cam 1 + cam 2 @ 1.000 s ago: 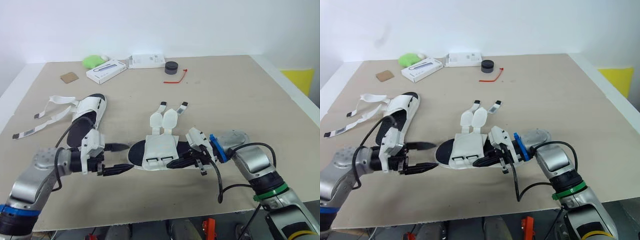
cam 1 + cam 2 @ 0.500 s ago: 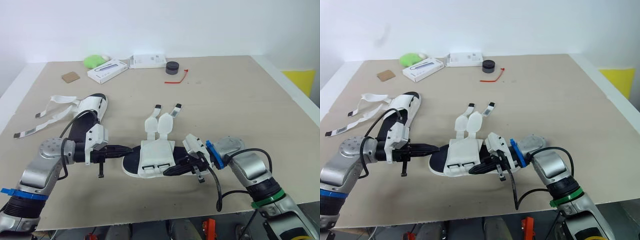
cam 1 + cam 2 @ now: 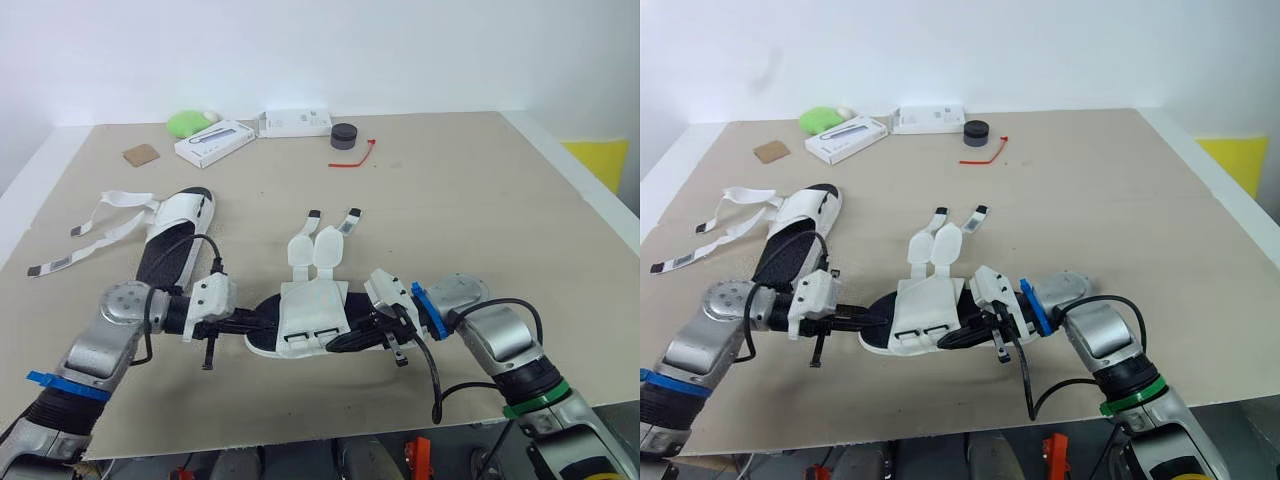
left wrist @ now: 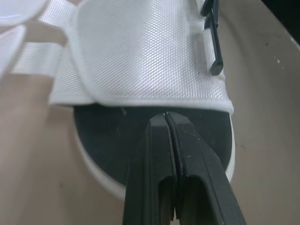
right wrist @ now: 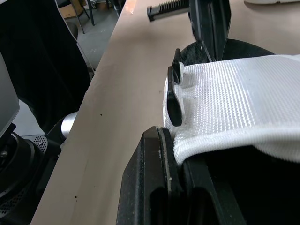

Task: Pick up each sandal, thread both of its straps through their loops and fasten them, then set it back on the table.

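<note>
White sandal between left fingers, pressed together, and right fingers, seemingly pinching its edge.

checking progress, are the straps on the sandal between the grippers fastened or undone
Undone. Both straps of the near sandal lie spread on the table, outside the black loops.

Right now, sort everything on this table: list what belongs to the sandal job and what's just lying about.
Job: near sandal, held by the right gripper; far sandal, straps loose.
Lying about: green object, long white box, second white box, black puck, red tie, brown card.
</note>
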`<act>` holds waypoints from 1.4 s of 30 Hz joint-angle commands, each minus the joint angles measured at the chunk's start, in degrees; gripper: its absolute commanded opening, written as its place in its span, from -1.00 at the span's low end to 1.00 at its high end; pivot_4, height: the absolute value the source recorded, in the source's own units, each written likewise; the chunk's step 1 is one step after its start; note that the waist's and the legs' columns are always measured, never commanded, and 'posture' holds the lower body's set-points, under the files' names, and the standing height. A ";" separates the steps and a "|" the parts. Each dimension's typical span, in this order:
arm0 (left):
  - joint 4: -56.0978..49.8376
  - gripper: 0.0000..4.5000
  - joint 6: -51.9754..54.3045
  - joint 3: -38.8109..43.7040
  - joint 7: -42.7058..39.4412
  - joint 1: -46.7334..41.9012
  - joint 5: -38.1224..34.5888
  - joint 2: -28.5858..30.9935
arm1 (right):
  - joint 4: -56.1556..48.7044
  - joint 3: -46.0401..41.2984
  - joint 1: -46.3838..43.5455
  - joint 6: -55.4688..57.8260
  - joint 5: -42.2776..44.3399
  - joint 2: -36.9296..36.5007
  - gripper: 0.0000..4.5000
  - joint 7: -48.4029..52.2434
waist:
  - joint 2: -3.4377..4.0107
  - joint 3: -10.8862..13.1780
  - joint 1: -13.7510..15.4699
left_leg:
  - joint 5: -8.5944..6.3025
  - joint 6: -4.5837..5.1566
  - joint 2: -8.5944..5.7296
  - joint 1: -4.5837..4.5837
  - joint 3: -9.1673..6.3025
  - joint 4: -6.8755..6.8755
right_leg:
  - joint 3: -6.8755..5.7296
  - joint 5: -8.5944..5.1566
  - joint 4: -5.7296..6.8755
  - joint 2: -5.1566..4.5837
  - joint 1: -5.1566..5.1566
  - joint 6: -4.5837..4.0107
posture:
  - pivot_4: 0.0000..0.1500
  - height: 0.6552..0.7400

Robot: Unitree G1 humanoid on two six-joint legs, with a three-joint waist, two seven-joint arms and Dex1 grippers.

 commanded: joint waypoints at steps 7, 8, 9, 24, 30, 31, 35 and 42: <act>8.68 -0.98 -4.46 -4.08 3.52 -2.38 6.53 -4.21 | -3.74 -1.78 -0.68 0.15 2.16 0.32 -1.00 -0.94 | -0.03 -0.07 0.43 | 0.07 0.09 -0.05 0.10 0.00 0.12 | 0.01 -0.03 -0.01 -0.04 0.18 -0.11 | 1.00 1.00; 9.15 -0.98 -4.07 -3.57 3.73 -3.08 6.06 -4.56 | -2.98 -1.76 -1.20 -0.19 2.05 0.49 -1.00 -0.81 | -0.03 -0.07 0.44 | 0.09 0.10 -0.05 0.12 0.00 0.20 | 0.01 0.02 -0.01 -0.05 0.22 -0.11 | 1.00 1.00; 9.71 -0.98 -3.75 -2.95 3.85 -3.80 5.59 -4.84 | -1.96 -1.65 -1.86 -0.76 1.80 0.67 -1.00 -0.50 | -0.04 -0.07 0.57 | 0.09 0.10 -0.05 0.12 0.00 0.21 | 0.01 0.02 -0.01 -0.05 0.22 -0.11 | 1.00 1.00; 13.51 -0.98 -2.02 1.88 0.51 -5.87 1.81 -0.73 | 21.98 0.38 -13.84 -10.91 -3.55 3.43 -1.00 9.70 | -0.05 -0.05 -0.01 | 0.33 0.24 -0.02 0.06 0.02 0.05 | 0.01 0.38 -0.01 -0.02 0.03 -0.07 | 1.00 1.00; 15.13 -0.98 -3.08 1.49 2.41 -5.54 3.77 -1.32 | 24.87 1.58 -13.33 -13.83 -5.12 4.04 -1.00 10.89 | -0.05 -0.06 -0.04 | 0.32 0.23 -0.05 0.09 0.00 -0.05 | 0.02 0.34 -0.01 -0.02 0.06 0.00 | 1.00 1.00; 15.73 -0.98 -3.74 1.23 2.78 -5.85 4.24 -1.60 | 25.23 1.57 -13.43 -14.02 -5.18 4.12 -1.00 10.96 | -0.04 -0.06 -0.04 | 0.33 0.23 -0.05 0.15 0.00 -0.04 | 0.02 0.27 -0.01 -0.02 0.08 -0.14 | 1.00 1.00; 20.90 -0.98 -7.95 -0.48 5.77 -10.45 7.51 -5.09 | 25.85 1.50 -13.61 -14.59 -5.21 4.16 -1.00 11.26 | -0.05 -0.08 0.10 | 0.46 0.20 -0.05 0.35 0.01 -0.03 | 0.01 0.31 -0.01 -0.03 0.32 -0.16 | 1.00 1.00; 27.48 -0.98 -15.02 -3.46 3.56 -15.61 10.73 -8.74 | 25.07 1.60 -13.04 -14.68 -5.23 4.53 -1.00 10.76 | -0.05 -0.11 0.14 | 0.69 0.06 -0.11 0.34 0.02 -0.03 | 0.07 0.46 -0.01 -0.07 0.32 -0.13 | 1.00 1.00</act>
